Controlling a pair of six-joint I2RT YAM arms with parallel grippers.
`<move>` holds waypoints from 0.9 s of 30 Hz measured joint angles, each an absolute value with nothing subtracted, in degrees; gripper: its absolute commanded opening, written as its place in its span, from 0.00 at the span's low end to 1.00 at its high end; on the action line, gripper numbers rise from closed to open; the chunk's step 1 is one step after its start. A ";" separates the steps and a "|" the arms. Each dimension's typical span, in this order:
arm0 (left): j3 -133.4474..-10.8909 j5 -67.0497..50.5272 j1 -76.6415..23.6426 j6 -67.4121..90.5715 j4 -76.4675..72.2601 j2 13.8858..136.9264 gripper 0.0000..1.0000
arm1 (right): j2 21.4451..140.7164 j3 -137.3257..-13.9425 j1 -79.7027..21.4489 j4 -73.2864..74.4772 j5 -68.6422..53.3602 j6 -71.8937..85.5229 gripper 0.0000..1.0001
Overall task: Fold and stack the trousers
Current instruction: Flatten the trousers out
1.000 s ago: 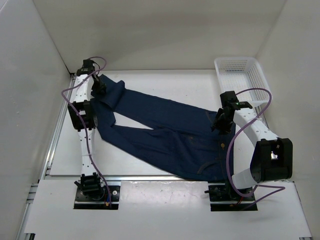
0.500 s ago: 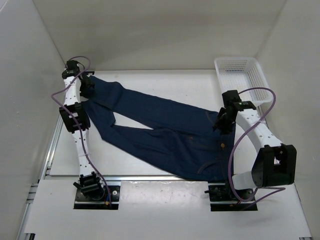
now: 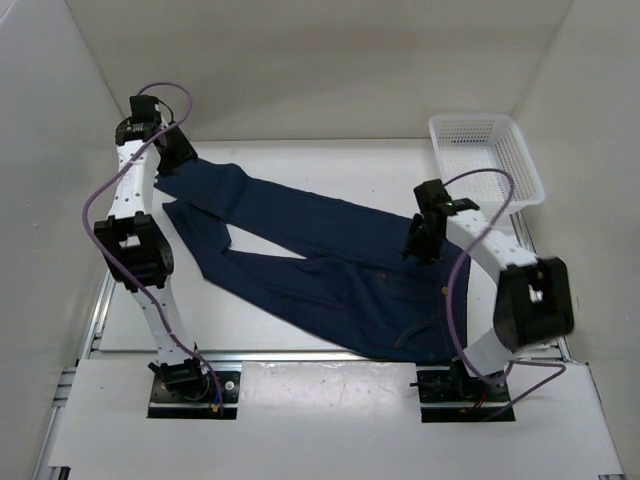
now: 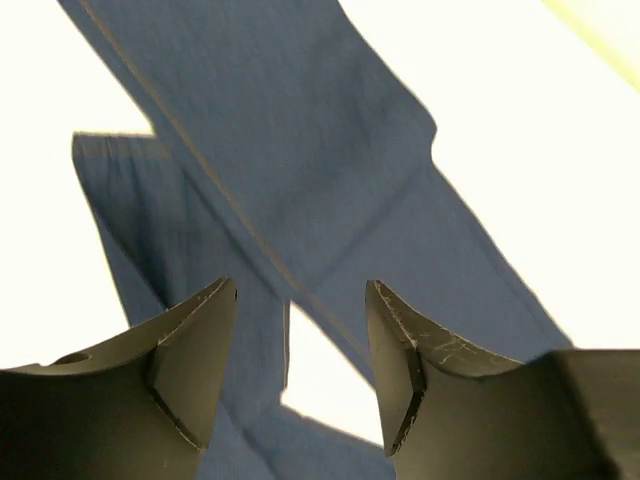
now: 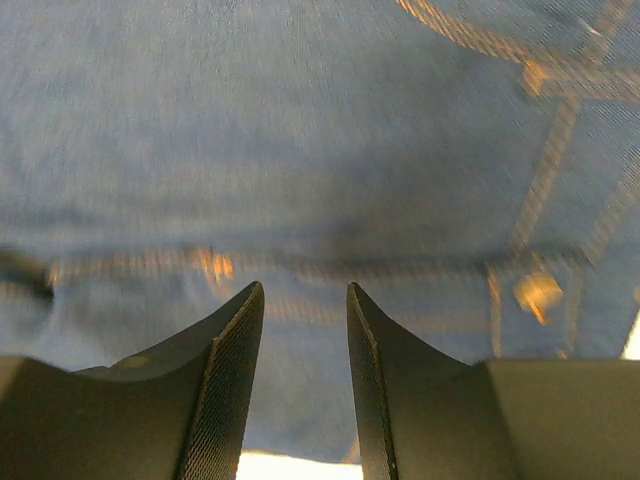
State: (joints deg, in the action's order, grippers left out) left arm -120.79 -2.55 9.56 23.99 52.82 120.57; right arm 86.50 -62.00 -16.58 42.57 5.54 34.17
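My left pincer (image 4: 300,295) has released the trousers (image 3: 320,250) at a leg end and risen clear, jaws parted and empty. Over the waist, my right pincer (image 5: 305,295) hovers parted, grasping nothing. No fold made yet.

A white table (image 3: 330,165) fills the middle of the top view. At its far right corner sits a white plastic basket (image 3: 472,118), rectangular, with lattice sides, its right side close to the right wall (image 3: 590,150). Plain white walls close the space in: a back wall (image 3: 320,70), a left wall (image 3: 50,200) and the right one. A metal rail (image 3: 105,290) runs along the table's left edge, and another (image 3: 300,355) along its near edge. In front of that lies a white board (image 3: 330,420). The left wrist view shows bare table and a pale yellowish band (image 4: 600,30) in its top right corner; what it is cannot be told.
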 measured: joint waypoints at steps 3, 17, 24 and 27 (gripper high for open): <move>-112.14 -2.37 7.86 23.27 52.18 114.74 0.65 | 95.48 -64.51 -16.73 39.59 5.63 35.64 0.44; -88.16 1.26 9.21 21.47 54.52 107.13 0.66 | 91.90 -52.64 -10.96 37.47 5.93 46.81 0.46; -86.32 2.59 10.63 21.45 53.87 102.13 0.79 | 81.01 -48.40 -8.03 42.98 9.04 47.88 0.51; -86.28 2.96 10.09 22.04 53.58 104.79 0.79 | 79.96 -50.96 -9.58 45.21 10.15 47.07 0.53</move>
